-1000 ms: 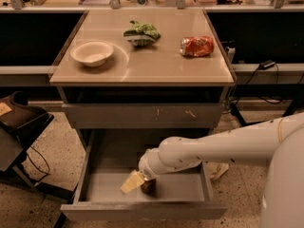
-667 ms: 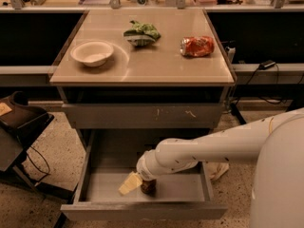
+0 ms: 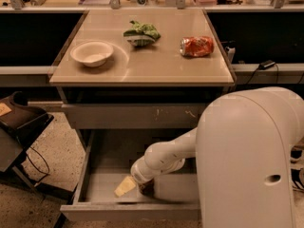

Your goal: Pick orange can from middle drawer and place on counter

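Grasping is the step: the gripper (image 3: 142, 187) is sitting low in the drawer (image 3: 95, 186), right at the can (image 3: 148, 190); its hold I cannot tell. Next: sure grip, then lifting to the counter (image 3: 156, 68).
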Controlling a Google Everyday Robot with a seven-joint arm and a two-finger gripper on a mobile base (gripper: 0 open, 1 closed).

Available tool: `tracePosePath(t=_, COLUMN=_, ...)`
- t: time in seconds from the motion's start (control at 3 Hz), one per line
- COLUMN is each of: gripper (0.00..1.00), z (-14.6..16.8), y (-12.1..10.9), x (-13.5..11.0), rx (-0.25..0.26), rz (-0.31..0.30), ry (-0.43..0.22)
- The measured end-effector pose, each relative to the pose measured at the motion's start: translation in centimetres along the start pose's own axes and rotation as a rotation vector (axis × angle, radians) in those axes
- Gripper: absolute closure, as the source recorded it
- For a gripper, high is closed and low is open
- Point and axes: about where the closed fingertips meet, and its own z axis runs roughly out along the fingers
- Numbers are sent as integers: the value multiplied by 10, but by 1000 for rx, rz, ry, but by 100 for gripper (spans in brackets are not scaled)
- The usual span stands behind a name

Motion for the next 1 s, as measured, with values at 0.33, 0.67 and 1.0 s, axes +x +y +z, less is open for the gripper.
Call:
tracePosePath(t=0.33, gripper=0, z=-22, y=-51, x=-41, rx=14, rz=39, ry=-46)
tracePosePath(t=0.67, gripper=0, z=-21, y=-51, x=-41, rx=14, rz=39, ry=-46)
tracePosePath(t=1.0, gripper=0, z=-28, y=-59, x=-15, rx=70, rz=70, ry=1)
